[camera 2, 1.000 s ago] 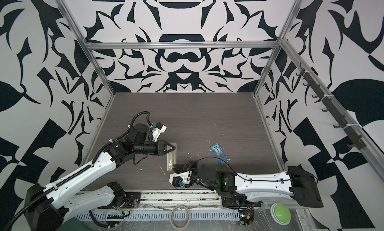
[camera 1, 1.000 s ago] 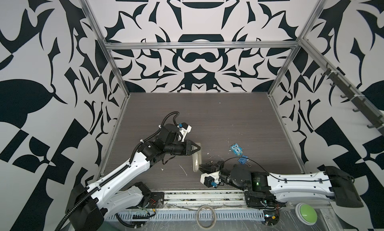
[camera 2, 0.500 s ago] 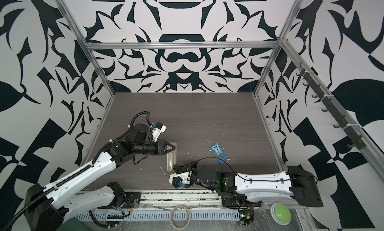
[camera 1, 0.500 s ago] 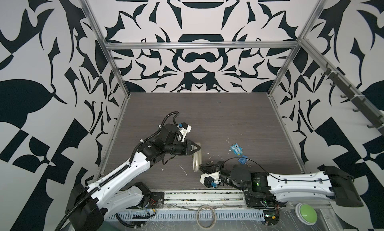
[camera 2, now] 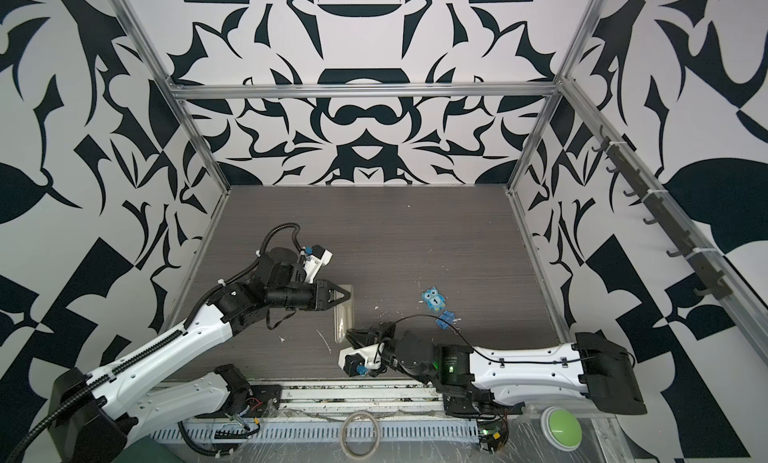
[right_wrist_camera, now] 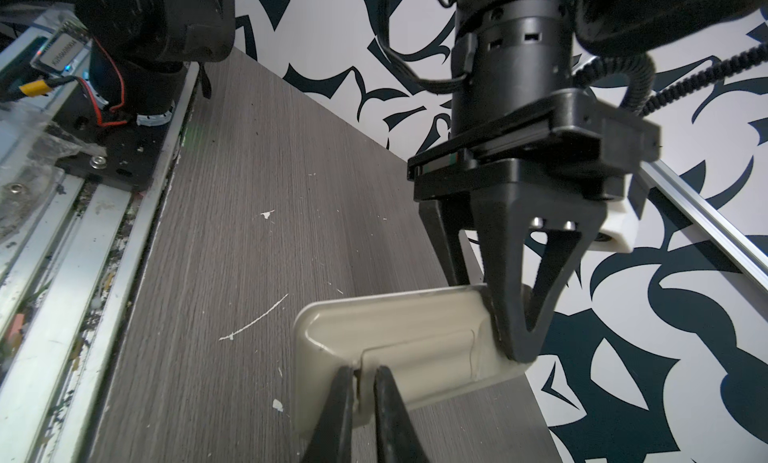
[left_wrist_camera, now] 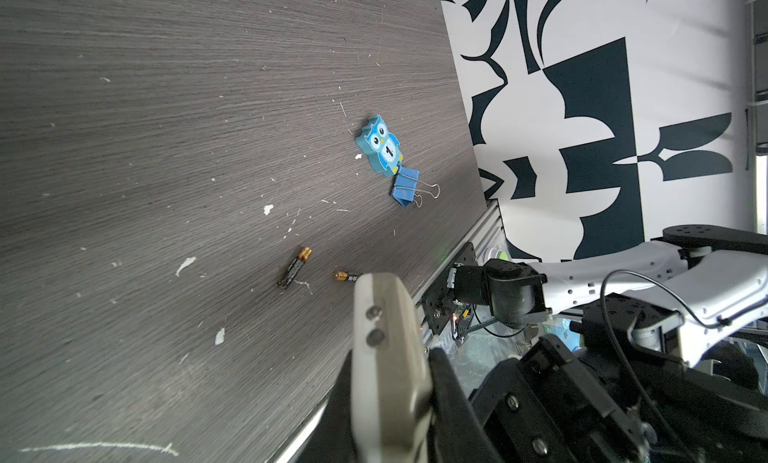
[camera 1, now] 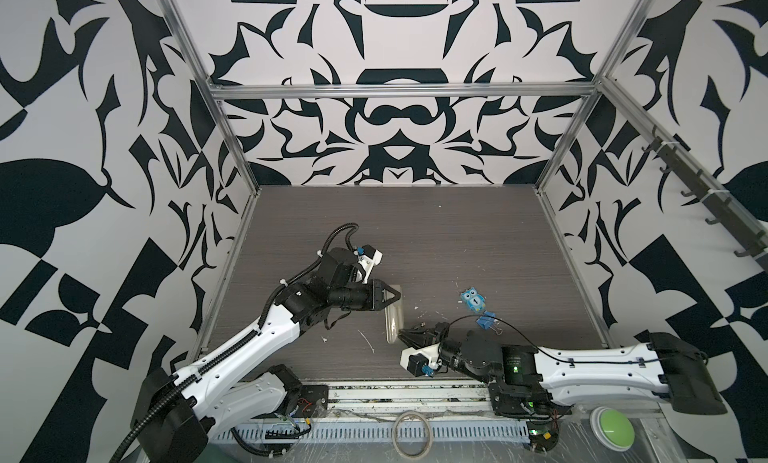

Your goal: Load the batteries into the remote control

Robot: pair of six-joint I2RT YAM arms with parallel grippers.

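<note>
The beige remote control [camera 1: 390,321] [camera 2: 341,319] is held in the air above the dark table, with its plain back toward the right wrist camera [right_wrist_camera: 399,328]. My left gripper [camera 1: 397,298] [camera 2: 348,295] [left_wrist_camera: 390,398] is shut on the remote's far end. My right gripper [camera 1: 402,336] [camera 2: 351,334] [right_wrist_camera: 360,375] pinches the edge of the battery cover [right_wrist_camera: 419,353] at the near end, its jaws almost together. Two batteries [left_wrist_camera: 295,267] [left_wrist_camera: 347,276] lie loose on the table in the left wrist view. The right arm hides them in both top views.
A blue owl figure [camera 1: 472,301] [left_wrist_camera: 380,145] and a blue binder clip [camera 1: 485,321] [left_wrist_camera: 405,186] lie right of the remote. White flecks dot the table. Past the front metal rail [camera 1: 415,392] are a tape ring [camera 1: 412,440] and a green button [camera 1: 611,425].
</note>
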